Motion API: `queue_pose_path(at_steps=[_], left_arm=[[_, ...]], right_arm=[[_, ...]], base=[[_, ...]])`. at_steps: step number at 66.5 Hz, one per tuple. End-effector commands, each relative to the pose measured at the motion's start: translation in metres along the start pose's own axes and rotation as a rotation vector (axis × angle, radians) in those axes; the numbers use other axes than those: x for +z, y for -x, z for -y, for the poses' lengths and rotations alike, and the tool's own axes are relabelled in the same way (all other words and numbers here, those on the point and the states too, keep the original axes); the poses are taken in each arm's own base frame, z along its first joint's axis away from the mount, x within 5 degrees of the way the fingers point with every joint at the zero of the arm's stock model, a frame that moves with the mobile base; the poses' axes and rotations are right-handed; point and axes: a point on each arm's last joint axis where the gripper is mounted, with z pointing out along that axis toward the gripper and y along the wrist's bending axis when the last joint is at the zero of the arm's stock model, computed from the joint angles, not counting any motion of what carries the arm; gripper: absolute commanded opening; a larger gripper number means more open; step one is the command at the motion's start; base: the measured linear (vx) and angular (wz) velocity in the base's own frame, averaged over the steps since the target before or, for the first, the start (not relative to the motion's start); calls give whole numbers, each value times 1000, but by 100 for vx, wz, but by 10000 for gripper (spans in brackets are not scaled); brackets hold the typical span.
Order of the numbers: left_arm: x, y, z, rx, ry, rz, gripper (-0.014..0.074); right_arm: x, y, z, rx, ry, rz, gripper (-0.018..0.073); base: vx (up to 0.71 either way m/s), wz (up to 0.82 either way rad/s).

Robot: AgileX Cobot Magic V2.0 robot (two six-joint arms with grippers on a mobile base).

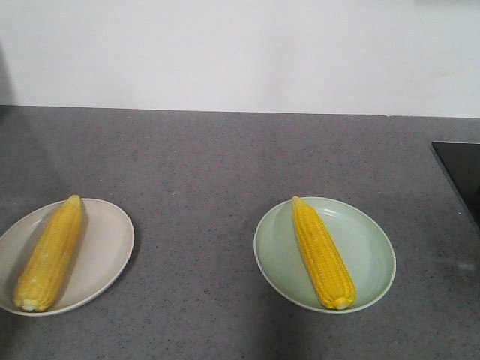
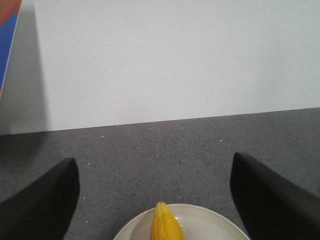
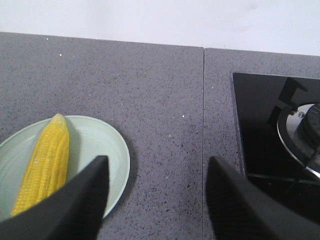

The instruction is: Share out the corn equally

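One yellow corn cob point(image 1: 49, 253) lies on a beige plate point(image 1: 109, 240) at the left. Another corn cob point(image 1: 322, 251) rests on a pale green plate point(image 1: 371, 251) at the right. In the left wrist view my left gripper point(image 2: 155, 175) is open, held back above the beige plate point(image 2: 210, 222), where the cob's tip point(image 2: 164, 222) shows. In the right wrist view my right gripper point(image 3: 157, 167) is open over bare counter, just right of the green plate point(image 3: 107, 145) with its cob point(image 3: 45, 165). Neither gripper appears in the front view.
The grey speckled counter point(image 1: 225, 157) runs back to a white wall. A black cooktop point(image 3: 272, 130) with a burner sits at the right, past a counter seam point(image 3: 203, 125). A red and blue object point(image 2: 7, 40) stands at the far left.
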Motion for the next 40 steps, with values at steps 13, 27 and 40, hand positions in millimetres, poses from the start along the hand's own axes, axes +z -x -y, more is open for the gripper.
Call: queue_pose_path(at_steps=[13, 27, 40], left_arm=[[-2, 15, -1, -5, 9, 106, 338], [-2, 14, -1, -5, 7, 93, 8], [-2, 13, 0, -6, 6, 84, -8]], right_arm=[[-3, 13, 1, -12, -14, 94, 60], [-3, 13, 1, -7, -11, 94, -11], [-3, 13, 1, -7, -11, 94, -11]], base=[[0, 0], [0, 0], [0, 0]])
